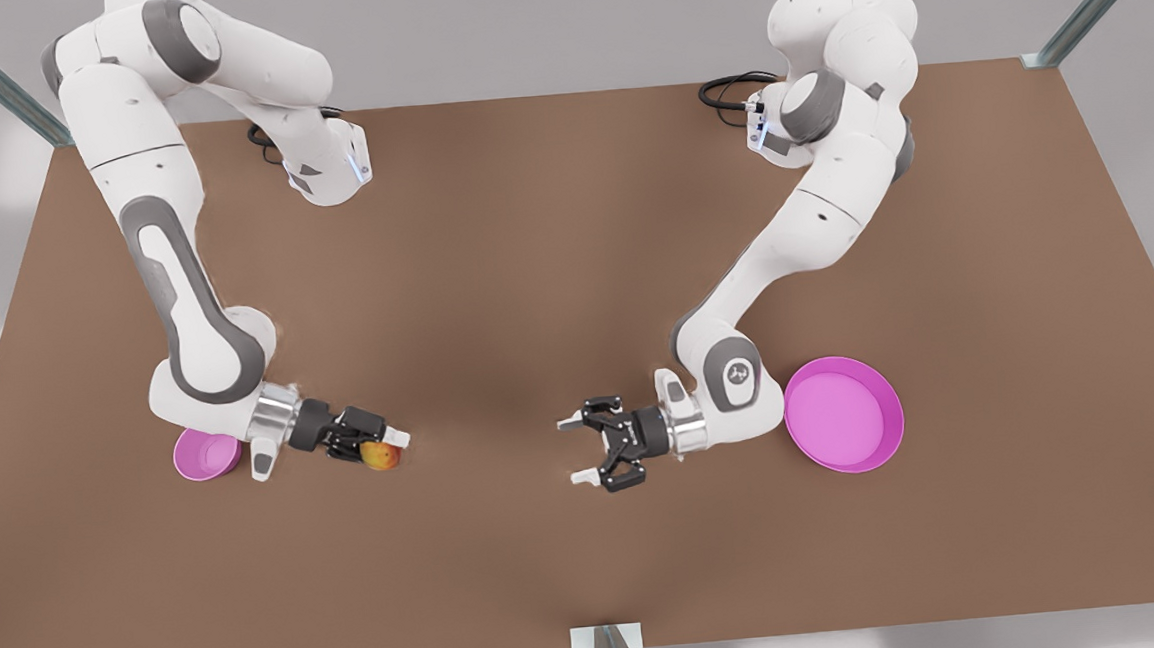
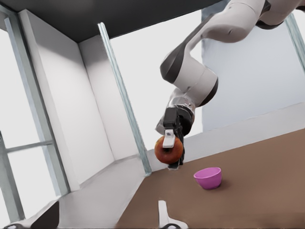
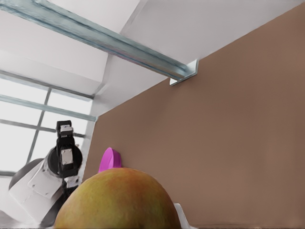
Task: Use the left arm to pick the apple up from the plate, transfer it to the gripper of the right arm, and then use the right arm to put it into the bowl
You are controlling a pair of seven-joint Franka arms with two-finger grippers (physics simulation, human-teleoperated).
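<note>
Front view: the right gripper (image 1: 384,449) clasps the small, smooth reddish-yellow apple (image 1: 382,457) at eight o'clock on the matte brown table (image 1: 533,267), beside the deep magenta bowl (image 1: 206,455). The left gripper (image 1: 577,451), fingers spread and empty, hovers by the shallow magenta plate (image 1: 843,414).

Left wrist view: the apple (image 2: 167,150) hangs clamped beside the bowl (image 2: 208,178).

Right wrist view: the apple (image 3: 119,200) fills the foreground, with the plate (image 3: 109,160) seen edge-on beyond.

Reddish-yellow apple (image 1: 382,457) held off the table — bowl (image 1: 206,456), plate (image 1: 843,414) empty.

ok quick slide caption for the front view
Right gripper holds the apple beside the bowl; open left gripper faces it near the empty plate.
</note>
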